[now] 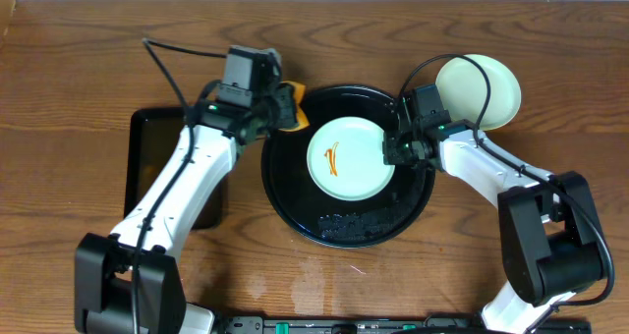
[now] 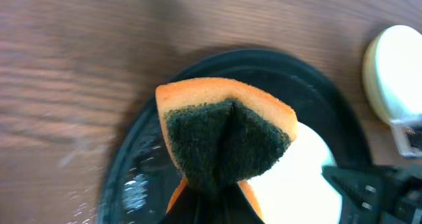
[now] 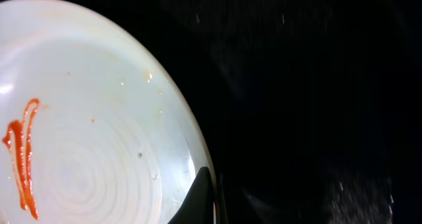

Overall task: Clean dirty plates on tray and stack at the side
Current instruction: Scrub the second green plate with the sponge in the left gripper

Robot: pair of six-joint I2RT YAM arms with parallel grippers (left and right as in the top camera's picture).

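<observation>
Glossy black plastic fills the middle of the overhead view: the large round rimmed tray (image 1: 285,189) on the brown wood-grain tabletop (image 1: 79,69). At its centre lies a small pale mint-green round plate (image 1: 354,167) marked with an orange-brown smear (image 1: 334,159). The right gripper (image 1: 390,152) sits at the plate's right edge, probably to steady it for wiping. The left gripper (image 1: 283,106) hangs over the tray's upper-left rim with an orange sponge with a dark green scouring face (image 1: 291,93). In the upper right, off the tray, pale plates (image 1: 486,93) lie stacked, seemingly two of them. A smaller rectangular black tray (image 1: 147,167) lies at left.

In the left wrist view, the sponge (image 2: 224,141) is pinched and folded in closed jaws at the bottom, its green face turned toward the camera. The tray lies below it and the plate is at lower right, so the sponge is not yet on the smear.

In the right wrist view, a dark fingertip (image 3: 200,196) lies on the plate's rim at bottom centre. The jaws are closed on that thin edge, well apart from the smear at far left, which leaves the dirty patch open to the sponge.
</observation>
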